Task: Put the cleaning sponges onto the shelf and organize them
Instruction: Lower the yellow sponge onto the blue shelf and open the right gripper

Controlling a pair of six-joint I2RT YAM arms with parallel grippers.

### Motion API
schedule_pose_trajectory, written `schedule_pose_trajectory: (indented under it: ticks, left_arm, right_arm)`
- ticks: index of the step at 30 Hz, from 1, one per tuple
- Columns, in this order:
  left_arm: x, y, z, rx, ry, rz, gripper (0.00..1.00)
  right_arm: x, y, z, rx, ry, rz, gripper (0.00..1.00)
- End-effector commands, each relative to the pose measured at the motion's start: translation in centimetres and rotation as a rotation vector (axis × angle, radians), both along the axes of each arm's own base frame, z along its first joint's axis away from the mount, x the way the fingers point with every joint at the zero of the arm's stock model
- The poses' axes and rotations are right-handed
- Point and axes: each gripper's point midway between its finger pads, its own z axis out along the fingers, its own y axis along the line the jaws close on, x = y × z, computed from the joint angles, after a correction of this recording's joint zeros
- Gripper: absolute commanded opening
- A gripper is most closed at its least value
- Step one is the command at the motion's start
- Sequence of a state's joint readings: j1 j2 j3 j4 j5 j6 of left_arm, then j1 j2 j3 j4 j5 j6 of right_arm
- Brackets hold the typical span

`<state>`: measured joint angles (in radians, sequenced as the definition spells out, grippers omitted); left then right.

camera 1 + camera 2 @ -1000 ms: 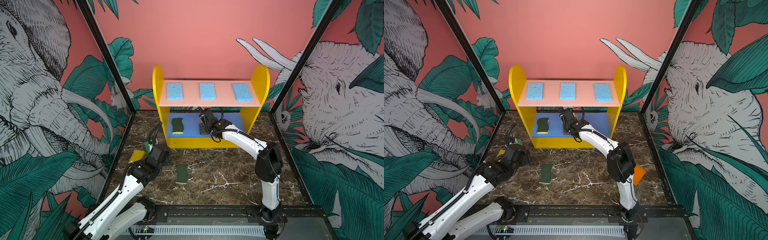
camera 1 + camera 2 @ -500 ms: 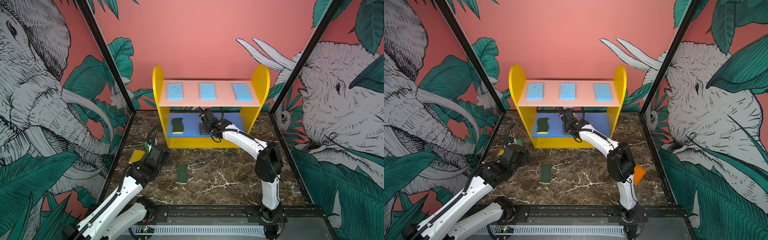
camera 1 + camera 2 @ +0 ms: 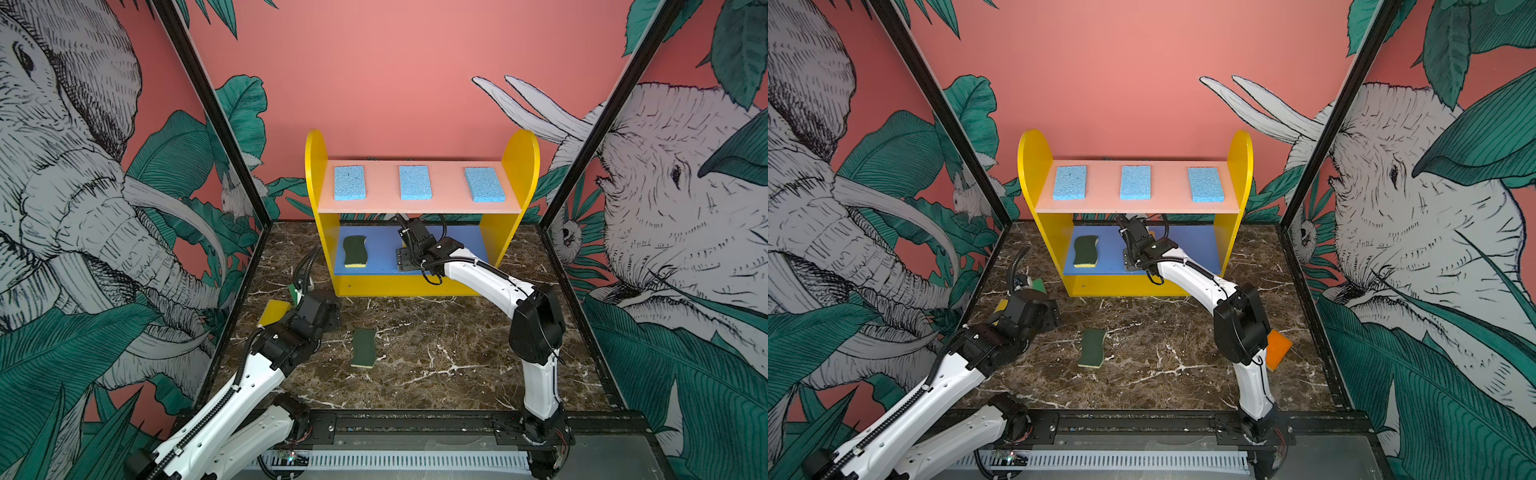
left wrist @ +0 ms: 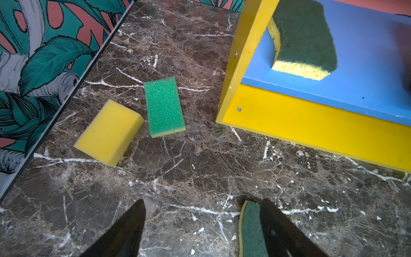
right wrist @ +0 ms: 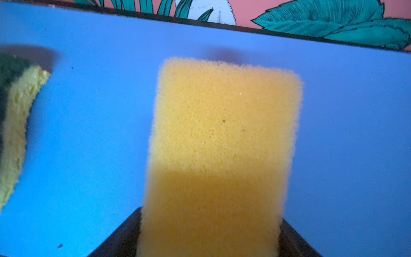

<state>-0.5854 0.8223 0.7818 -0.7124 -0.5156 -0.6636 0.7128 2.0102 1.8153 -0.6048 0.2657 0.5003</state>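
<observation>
- Marble worktop (image 3: 436,374) inside elephant-print walls is carrying the shelf (image 3: 519,166). Three light-blue sponges (image 3: 414,182) are sitting spaced apart on its pink top board (image 3: 449,195).
- We're seeing the right gripper (image 5: 210,217) reaching in under that board, over the blue middle board (image 3: 382,257). A yellow foam sponge (image 5: 222,133) is lying lengthwise between its fingers (image 5: 124,233). We can't tell whether they're pinching it or just flanking it.
- One wavy green sponge (image 3: 355,251) is lying at the left end of the blue board, apart from the yellow one.
- Left gripper (image 4: 202,201) is hovering well above the worktop, fingers (image 4: 131,222) spread apart and holding nothing. The second wavy sponge (image 4: 250,229) is showing just beside one finger.
- Lying loose on the worktop: bright green sponge (image 4: 164,106) and yellow block sponge (image 4: 109,133) near the left wall, and orange sponge (image 3: 1278,349) partly hidden behind the right arm.
- We're judging all of these as light, soft and springy, grippy rather than slippery, and not fragile.
- We're suggesting taking hold across the short width at mid-length with a light squeeze, and the wavy ones at the waist. Squeezing hard is likely bowing the foam, and it may be clinging to the fingers on release and landing crooked.
</observation>
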Motion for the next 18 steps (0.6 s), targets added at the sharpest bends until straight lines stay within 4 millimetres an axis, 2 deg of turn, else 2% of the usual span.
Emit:
schedule_pose_trajectory:
  ticks: [1, 18]
  left_arm:
    - [-0.6, 0.8, -0.6, 0.004, 0.013, 0.03, 0.82]
    - [-1.7, 1.4, -0.4, -0.026, -0.003, 0.043, 0.82]
  right_arm:
    - [0.1, -0.1, -0.2, 0.003, 0.006, -0.009, 0.88]
    - [-1.5, -0.8, 1.7, 0.076, -0.007, -0.019, 0.91]
